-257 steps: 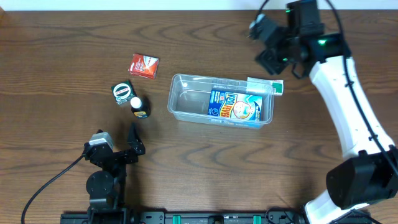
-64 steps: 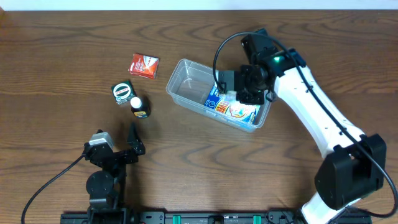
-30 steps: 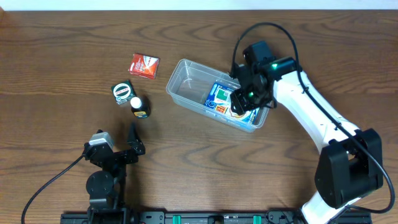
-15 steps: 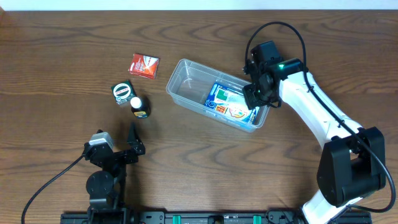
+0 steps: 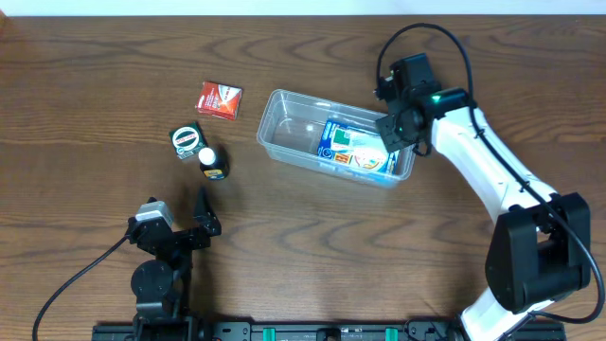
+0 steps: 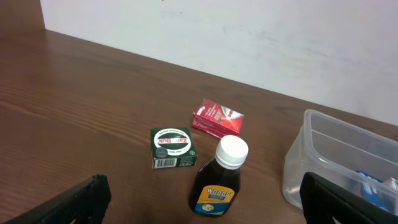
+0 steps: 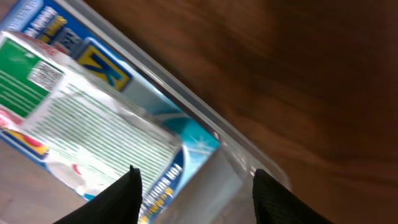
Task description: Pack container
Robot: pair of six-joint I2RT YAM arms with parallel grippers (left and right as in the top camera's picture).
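Well left of the clear rectangular plastic container (image 5: 287, 142), the left gripper (image 5: 201, 220) sits parked, jaws spread and empty, out of the way. Also to the container's left, probably waiting their turn: a green square box (image 5: 187, 140), a small brown white-capped bottle (image 5: 212, 162) and a flat red packet (image 5: 219, 98). A blue-and-white carton (image 5: 355, 152) lies flat in the container's right half. The right gripper (image 7: 196, 190) hovers over that right end, fingers apart, gripping nothing.

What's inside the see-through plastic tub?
A blue-and-white carton box lies in the clear plastic tub, with a green-and-white flat packet on top. The packet covers part of the box, so anything beneath is hidden.
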